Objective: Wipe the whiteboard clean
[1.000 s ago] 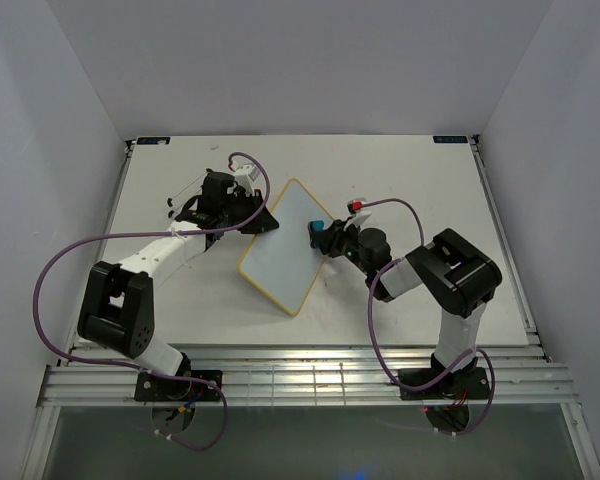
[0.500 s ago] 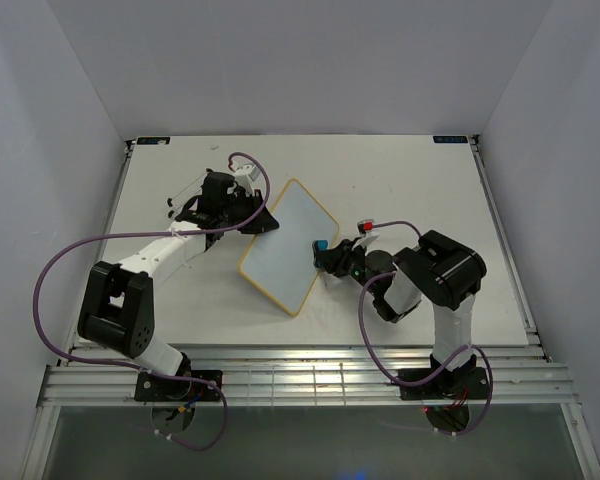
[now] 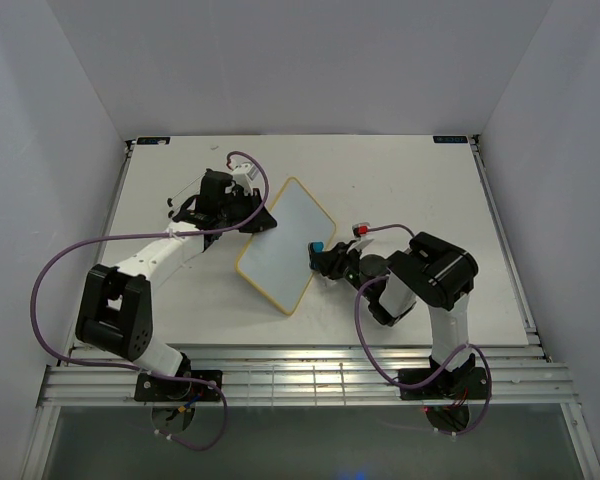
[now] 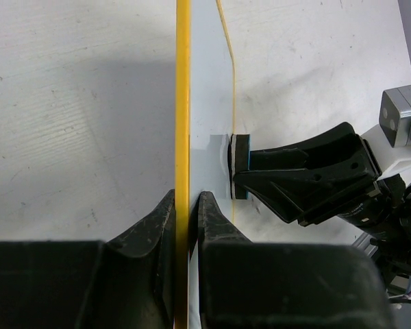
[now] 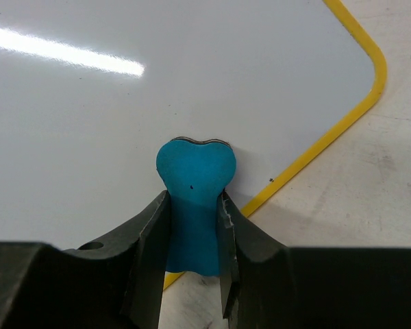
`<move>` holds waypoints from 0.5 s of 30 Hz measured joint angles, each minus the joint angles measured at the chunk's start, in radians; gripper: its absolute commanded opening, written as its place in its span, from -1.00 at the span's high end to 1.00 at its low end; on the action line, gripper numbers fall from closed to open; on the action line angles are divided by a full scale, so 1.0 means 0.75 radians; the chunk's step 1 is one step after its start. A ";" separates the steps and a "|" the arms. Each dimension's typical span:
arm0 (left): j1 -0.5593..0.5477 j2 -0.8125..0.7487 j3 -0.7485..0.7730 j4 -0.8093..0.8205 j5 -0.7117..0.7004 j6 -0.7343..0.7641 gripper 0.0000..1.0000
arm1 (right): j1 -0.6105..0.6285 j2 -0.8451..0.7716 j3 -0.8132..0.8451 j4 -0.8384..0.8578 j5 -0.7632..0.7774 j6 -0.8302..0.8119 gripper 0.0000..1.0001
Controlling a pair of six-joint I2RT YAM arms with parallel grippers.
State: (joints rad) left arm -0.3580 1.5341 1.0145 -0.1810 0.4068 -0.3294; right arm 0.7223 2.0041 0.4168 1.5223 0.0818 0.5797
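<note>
Slid down the whiteboard [image 3: 280, 245] toward its near-right edge since a second ago, blue eraser [image 5: 195, 175] pressed against the clean face. Lies cornerwise in the middle of the table [image 3: 410, 180]. Pinched at the far frame by left gripper [image 4: 186, 200]; eraser clamped in right gripper [image 5: 195, 197].

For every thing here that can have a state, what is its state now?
whiteboard: tilted up on edge, clamped at its yellow frame; visible face bears no writing.
eraser: gripped, its end pressed against the whiteboard face.
left gripper: fingers shut on the whiteboard frame.
right gripper: fingers shut on the eraser.
</note>
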 measured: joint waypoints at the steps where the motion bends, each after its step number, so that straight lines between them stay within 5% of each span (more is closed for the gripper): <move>1: 0.001 -0.003 0.000 0.000 -0.004 0.004 1.00 | 0.001 0.003 0.008 -0.002 -0.004 -0.004 0.84; 15: 0.003 -0.005 0.003 0.022 -0.040 0.013 1.00 | 0.087 -0.120 0.126 -0.318 0.224 -0.241 0.85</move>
State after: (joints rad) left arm -0.3561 1.5303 1.0168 -0.1642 0.3767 -0.3199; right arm 0.7876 1.9141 0.5114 1.2839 0.2501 0.3988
